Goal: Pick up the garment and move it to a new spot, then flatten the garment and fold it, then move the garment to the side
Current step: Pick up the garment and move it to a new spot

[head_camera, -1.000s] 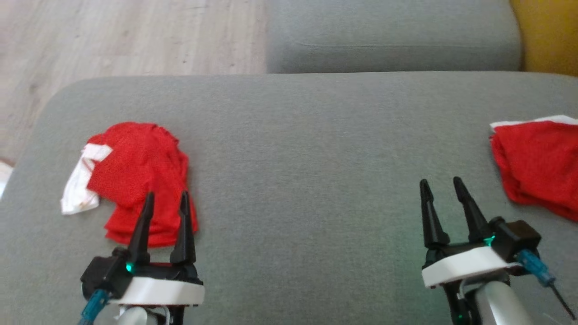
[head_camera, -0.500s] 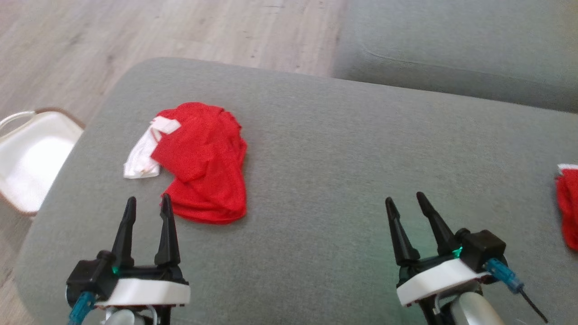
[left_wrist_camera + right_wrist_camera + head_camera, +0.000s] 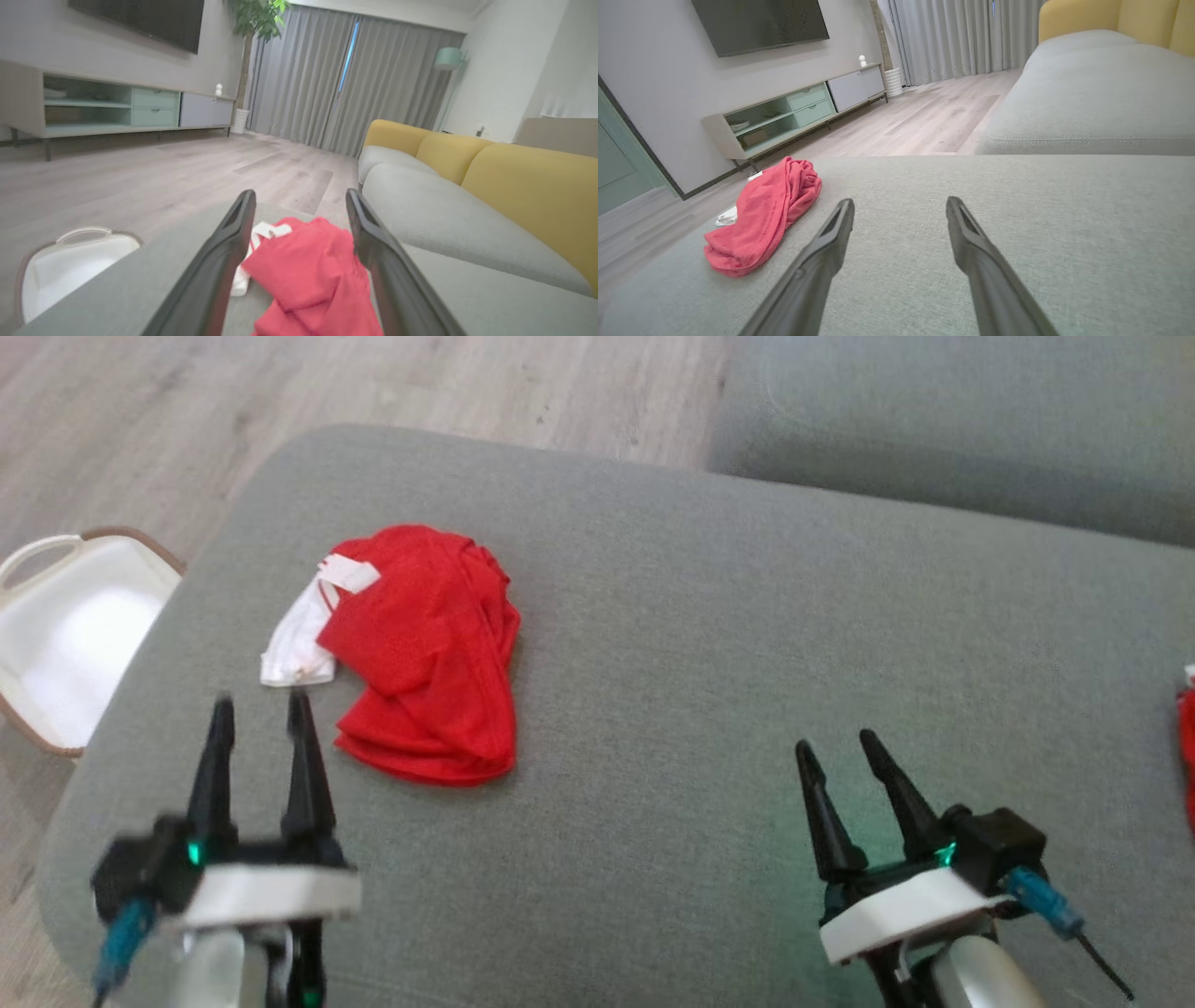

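Crumpled red mesh garment [image 3: 425, 653], white trim, just ahead of spread left claw [image 3: 260, 705], likely poised for pickup; right claw [image 3: 835, 742] spread, idle.

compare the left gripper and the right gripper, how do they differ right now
The left gripper points at the red garment, tips near its white part; the right gripper is over bare grey cushion, away from it. The left gripper aims almost straight up the head view; the right gripper leans left. The left gripper looks blurred, the right gripper sharp. Both are open and empty.
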Robot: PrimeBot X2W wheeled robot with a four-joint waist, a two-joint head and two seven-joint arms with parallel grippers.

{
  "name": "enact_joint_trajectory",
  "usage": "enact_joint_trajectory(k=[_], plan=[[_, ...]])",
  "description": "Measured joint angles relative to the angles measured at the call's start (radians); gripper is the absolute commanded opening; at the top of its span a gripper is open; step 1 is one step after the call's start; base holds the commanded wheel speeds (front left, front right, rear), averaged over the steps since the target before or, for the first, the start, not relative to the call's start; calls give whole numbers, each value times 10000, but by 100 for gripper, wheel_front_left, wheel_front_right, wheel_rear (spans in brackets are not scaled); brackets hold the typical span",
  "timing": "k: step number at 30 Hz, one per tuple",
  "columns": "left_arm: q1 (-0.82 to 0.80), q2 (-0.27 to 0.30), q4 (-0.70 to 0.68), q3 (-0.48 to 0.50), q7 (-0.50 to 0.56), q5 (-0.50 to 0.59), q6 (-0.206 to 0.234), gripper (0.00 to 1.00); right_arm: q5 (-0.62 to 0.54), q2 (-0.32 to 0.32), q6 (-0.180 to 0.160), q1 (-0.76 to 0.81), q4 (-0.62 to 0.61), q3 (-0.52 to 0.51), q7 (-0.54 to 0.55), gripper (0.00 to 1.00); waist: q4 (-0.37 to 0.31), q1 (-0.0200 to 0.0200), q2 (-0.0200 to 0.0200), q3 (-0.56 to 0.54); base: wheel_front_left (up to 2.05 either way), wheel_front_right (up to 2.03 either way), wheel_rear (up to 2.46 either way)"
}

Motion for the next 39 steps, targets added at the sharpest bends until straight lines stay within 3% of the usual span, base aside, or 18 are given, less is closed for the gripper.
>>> enact_joint_trajectory(k=[6,12,20,24,25,27,31,39], plan=[[-2304,1070,1223,-681,345,-378,-2,100,-332,-2,0,-307,-217,-332,0,100,-369,1,0,594,0,0,0],[-4585,2109,3179,-1988,2474,-1066,-2,100,-608,-4,0,-842,-545,-616,0,100,-782,2,0,1324,0,0,0],[-5979,2472,5041,-3492,4640,-2309,-2,100,-690,-6,0,-1086,-755,-702,0,100,-1317,3,0,2062,0,0,0],[-6135,2571,5701,-4125,5020,-3112,-2,100,-752,-8,0,-1287,-800,-815,0,100,-1619,3,0,2470,0,0,0],[-6202,2596,5820,-4172,5020,-3223,-2,89,-761,-8,0,-1313,-802,-840,0,100,-1664,2,0,2526,0,0,0],[-6315,2675,5956,-4282,4974,-3446,-2,0,-761,-8,0,-1335,-802,-886,0,100,-1734,2,0,2607,0,0,0],[-6444,2775,6011,-4472,4180,-3808,-2,0,-761,-8,0,-1354,-798,-913,0,100,-1768,1,0,2605,0,0,0],[-6792,3227,5292,-4671,1467,-4079,-2,0,-679,-10,0,-1399,-742,-930,0,100,-1732,0,0,2120,0,0,0]])
